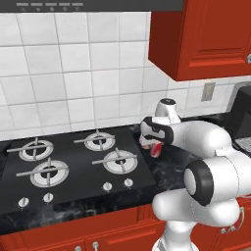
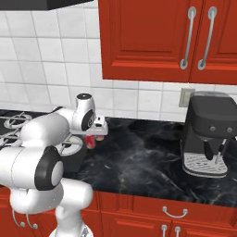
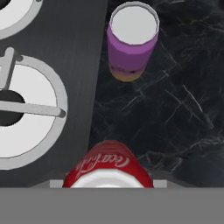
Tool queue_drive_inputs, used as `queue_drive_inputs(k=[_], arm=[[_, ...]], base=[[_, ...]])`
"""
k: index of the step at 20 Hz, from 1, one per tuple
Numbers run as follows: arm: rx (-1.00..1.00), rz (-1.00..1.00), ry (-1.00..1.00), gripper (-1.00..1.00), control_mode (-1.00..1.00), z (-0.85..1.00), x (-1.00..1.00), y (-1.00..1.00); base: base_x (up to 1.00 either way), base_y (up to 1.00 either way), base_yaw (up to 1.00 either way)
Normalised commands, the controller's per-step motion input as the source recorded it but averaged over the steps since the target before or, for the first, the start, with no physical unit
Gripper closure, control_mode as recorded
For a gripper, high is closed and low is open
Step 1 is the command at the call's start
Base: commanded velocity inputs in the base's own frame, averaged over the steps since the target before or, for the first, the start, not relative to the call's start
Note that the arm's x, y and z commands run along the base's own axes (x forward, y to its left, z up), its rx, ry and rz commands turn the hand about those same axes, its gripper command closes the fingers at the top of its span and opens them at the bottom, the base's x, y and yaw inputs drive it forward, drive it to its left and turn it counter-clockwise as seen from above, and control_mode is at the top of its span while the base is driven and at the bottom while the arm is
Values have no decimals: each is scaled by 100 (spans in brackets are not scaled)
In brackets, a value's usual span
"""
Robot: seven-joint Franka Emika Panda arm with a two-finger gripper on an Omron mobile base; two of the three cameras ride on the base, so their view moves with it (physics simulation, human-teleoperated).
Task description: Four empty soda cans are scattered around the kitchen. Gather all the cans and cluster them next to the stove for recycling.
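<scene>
While you are holding the arm over the right edge of the stove (image 1: 73,164), your hand (image 1: 155,145) is pinching a red can (image 3: 108,168) upright, silver top toward the wrist. That grip is keeping the can vertical, so it should stand when released rather than roll. In the left base view the red can is showing just below the hand, over the strip of black surface (image 2: 139,162) beside the cooktop; whether its base is touching down I cannot tell.

A purple can (image 3: 131,41) with a yellowish band is already standing on the surface just beside the stove's edge, near the held can and apart from it. In my judgement you are carrying the red can here because this strip is the gathering spot, and the purple can is marking the cluster.

A burner (image 3: 26,113) is sitting close to the held can on the stove side. The risk, as I am reading it, is setting the can on the cooktop instead of beside it. The coffee machine (image 2: 208,139) is standing well apart.
</scene>
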Motion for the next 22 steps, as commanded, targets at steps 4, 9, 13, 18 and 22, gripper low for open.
queue_drive_inputs(k=[4,9,13,18,22], arm=[[0,3,0,100,-100,-13,15,0],[0,2,0,100,-100,-8,28,0],[0,2,0,100,-100,-9,24,0],[0,2,0,100,-100,-11,16,0],[0,2,0,100,-100,-7,16,0]], base=[[0,0,0],[0,0,0],[0,0,0],[0,0,0],[0,0,0]])
